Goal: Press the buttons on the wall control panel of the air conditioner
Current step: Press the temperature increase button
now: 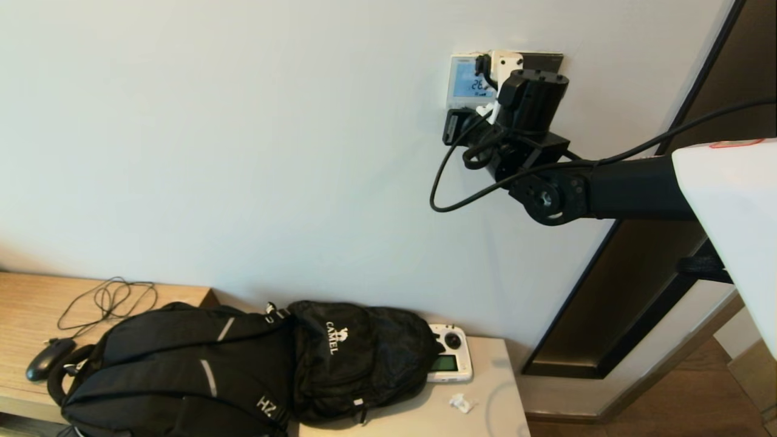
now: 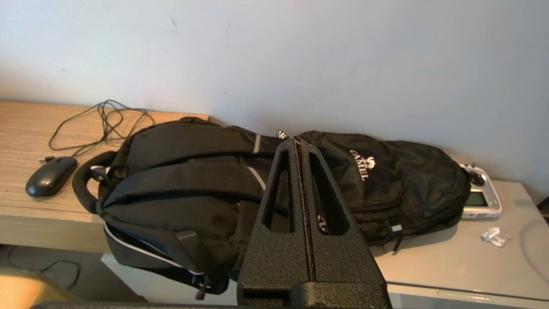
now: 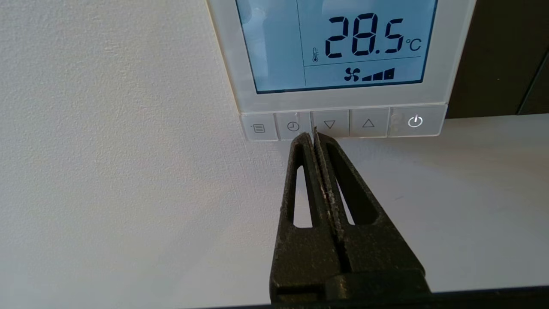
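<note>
The white wall control panel [image 1: 466, 79] hangs high on the wall, its blue screen [image 3: 339, 43] reading 28.5 °C. A row of pale buttons [image 3: 343, 124] runs along its lower edge: menu, clock, down, up, power. My right gripper [image 3: 311, 135] is shut and empty, its tips at the row's lower edge between the clock button [image 3: 293, 126] and the down button [image 3: 329, 124]. In the head view the right wrist [image 1: 528, 103] covers part of the panel. My left gripper [image 2: 296, 143] is shut and empty, held still in front of the black backpacks.
A plain black glossy panel [image 1: 543, 60] sits beside the white one. Below, two black backpacks [image 1: 243, 364] lie on a low table [image 1: 485, 413] with a white handheld controller [image 1: 450, 361]. A mouse [image 1: 48, 358] and cable lie on the wooden desk. A dark door frame [image 1: 637, 273] stands at right.
</note>
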{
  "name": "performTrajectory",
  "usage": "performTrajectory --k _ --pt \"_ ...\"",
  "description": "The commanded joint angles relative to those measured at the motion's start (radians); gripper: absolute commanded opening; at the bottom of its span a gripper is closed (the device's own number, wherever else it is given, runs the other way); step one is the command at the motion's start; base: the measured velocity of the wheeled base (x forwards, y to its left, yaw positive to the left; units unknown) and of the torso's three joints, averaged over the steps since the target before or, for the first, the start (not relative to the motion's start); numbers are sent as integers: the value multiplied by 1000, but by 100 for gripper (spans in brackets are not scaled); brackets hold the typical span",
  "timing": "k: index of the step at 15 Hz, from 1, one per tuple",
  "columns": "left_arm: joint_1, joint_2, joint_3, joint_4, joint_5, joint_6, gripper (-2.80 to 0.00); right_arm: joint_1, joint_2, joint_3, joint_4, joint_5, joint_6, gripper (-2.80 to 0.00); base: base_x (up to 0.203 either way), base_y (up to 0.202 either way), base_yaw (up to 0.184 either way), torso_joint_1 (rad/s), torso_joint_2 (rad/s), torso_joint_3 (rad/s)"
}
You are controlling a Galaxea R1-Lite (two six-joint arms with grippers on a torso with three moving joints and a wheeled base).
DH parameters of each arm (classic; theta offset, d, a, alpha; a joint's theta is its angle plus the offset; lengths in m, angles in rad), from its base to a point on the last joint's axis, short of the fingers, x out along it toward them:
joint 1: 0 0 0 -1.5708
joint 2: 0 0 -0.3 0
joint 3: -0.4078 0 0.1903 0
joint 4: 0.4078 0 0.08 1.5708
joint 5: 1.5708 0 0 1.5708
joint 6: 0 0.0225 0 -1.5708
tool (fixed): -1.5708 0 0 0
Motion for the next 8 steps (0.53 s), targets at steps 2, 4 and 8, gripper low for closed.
performTrajectory --k 2,4,8 --pt "1 0 0 0 -1 -1 -280 1 10 -7 -4 -2 0 -280 0 0 0 0 0 0" --pt "0 0 0 0 0 -1 -280 2 13 -7 -4 -2 0 -280 0 0 0 0 0 0" --pt "0 -1 0 0 0 -1 -280 0 28 -31 -3 -2 0 -280 0 0 0 0 0 0"
